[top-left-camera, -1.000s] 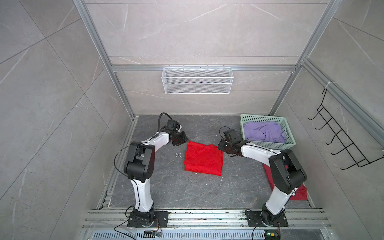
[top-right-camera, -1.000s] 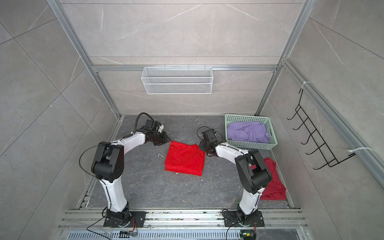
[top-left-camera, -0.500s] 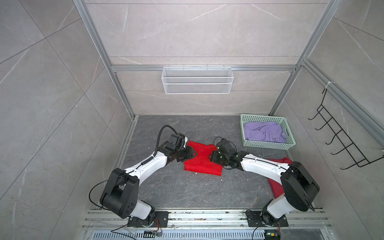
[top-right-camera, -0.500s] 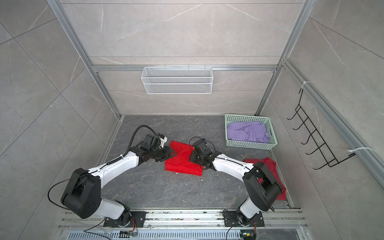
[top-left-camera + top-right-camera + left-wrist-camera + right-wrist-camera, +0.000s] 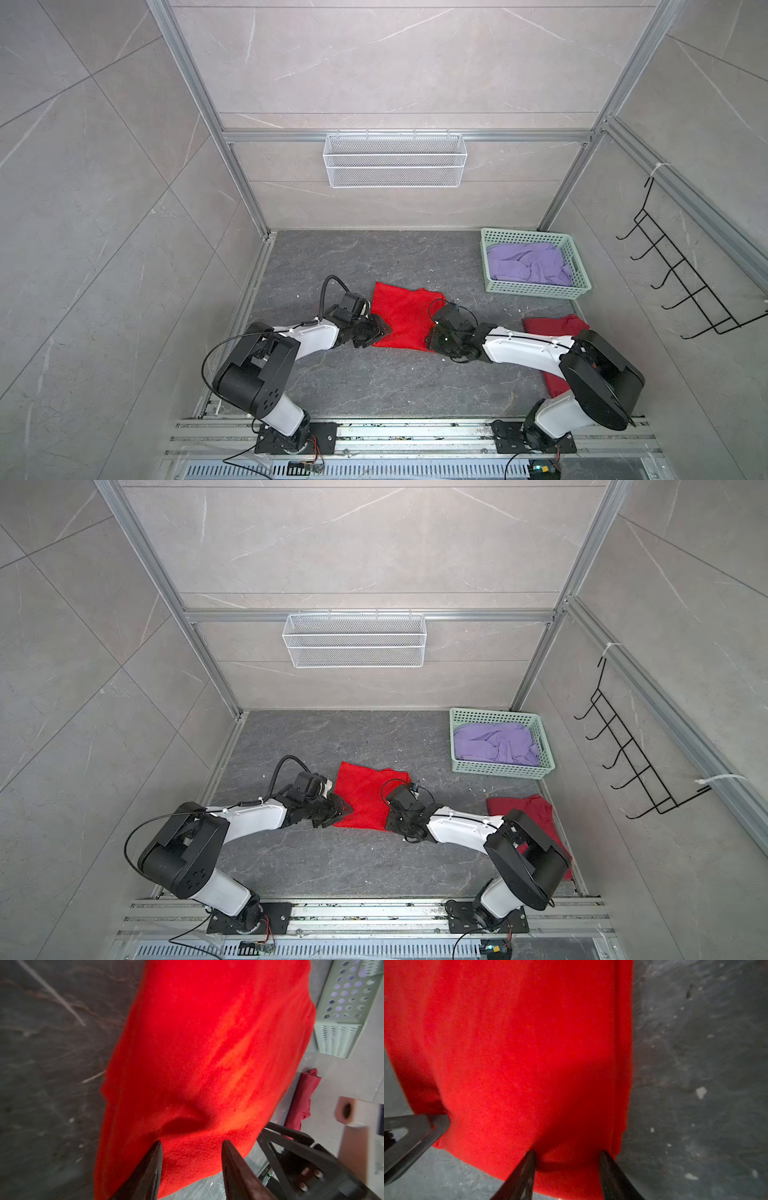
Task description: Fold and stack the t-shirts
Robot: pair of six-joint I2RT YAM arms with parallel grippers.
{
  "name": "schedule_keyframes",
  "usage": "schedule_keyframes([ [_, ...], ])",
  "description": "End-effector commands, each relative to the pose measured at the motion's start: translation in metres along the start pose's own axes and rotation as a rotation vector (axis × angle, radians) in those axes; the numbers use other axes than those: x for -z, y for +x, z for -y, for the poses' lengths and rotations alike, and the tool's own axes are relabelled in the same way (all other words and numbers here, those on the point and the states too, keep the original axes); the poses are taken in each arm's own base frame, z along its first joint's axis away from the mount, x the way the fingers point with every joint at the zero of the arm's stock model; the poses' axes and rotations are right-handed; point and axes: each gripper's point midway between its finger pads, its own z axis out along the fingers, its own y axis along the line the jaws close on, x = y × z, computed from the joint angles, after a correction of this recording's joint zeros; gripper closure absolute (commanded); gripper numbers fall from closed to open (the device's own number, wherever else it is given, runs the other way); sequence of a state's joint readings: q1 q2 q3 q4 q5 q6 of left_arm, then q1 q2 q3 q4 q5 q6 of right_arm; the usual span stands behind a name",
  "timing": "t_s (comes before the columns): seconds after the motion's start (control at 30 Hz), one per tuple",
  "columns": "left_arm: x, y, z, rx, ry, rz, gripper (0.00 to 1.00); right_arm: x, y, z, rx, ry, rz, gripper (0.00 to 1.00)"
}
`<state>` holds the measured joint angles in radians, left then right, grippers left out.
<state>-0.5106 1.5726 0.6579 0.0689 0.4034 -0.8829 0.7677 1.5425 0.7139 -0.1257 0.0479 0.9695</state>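
We see the folded bright red t-shirt (image 5: 405, 313) lying flat on the table (image 5: 374, 386), its near edge running across from our left gripper (image 5: 191, 1142) to our right gripper (image 5: 566, 1153). Each gripper sits at one near corner, the right one closer. Both pairs of jaws stand parted, tips touching the cloth edge but clamping nothing.
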Motion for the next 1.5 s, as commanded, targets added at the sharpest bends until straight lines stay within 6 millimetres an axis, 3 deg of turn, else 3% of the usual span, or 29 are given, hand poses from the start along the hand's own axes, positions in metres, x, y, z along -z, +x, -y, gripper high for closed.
schedule_keyframes([
  [0.0,-0.004,0.022,-0.047,0.105,-0.134,-0.030,0.50,-0.011,0.016,0.039,-0.008,0.134,-0.018,0.48],
  [0.17,0.005,0.029,-0.053,0.114,-0.140,-0.015,0.50,-0.011,0.016,0.041,-0.014,0.139,-0.015,0.48],
  [0.3,0.024,0.016,-0.022,0.029,-0.080,0.019,0.50,0.001,0.004,0.024,0.005,0.098,0.014,0.47],
  [0.37,0.044,0.008,0.000,-0.042,-0.063,0.047,0.48,0.014,-0.008,0.012,0.030,0.073,0.046,0.46],
  [0.47,0.073,0.000,0.014,-0.111,-0.094,0.097,0.36,0.031,-0.026,-0.006,0.079,0.040,0.100,0.43],
  [0.57,0.087,0.002,0.008,-0.103,-0.146,0.090,0.30,0.040,-0.038,-0.022,0.123,0.024,0.122,0.40],
  [0.73,0.083,0.021,-0.014,-0.026,-0.204,0.008,0.28,0.040,-0.043,-0.042,0.138,-0.017,0.124,0.35],
  [0.87,0.070,0.033,-0.022,0.034,-0.174,-0.028,0.28,0.038,-0.036,-0.038,0.050,-0.015,0.090,0.32],
  [1.17,0.035,0.026,-0.046,0.040,-0.203,-0.034,0.30,0.031,-0.002,-0.038,-0.222,-0.173,0.053,0.27],
  [1.3,0.022,0.018,-0.048,0.038,-0.198,-0.025,0.42,0.025,0.017,-0.045,-0.288,-0.223,0.039,0.25],
  [1.47,0.016,0.013,-0.043,0.037,-0.174,-0.022,0.84,0.016,0.038,-0.056,-0.386,-0.302,0.052,0.23],
])
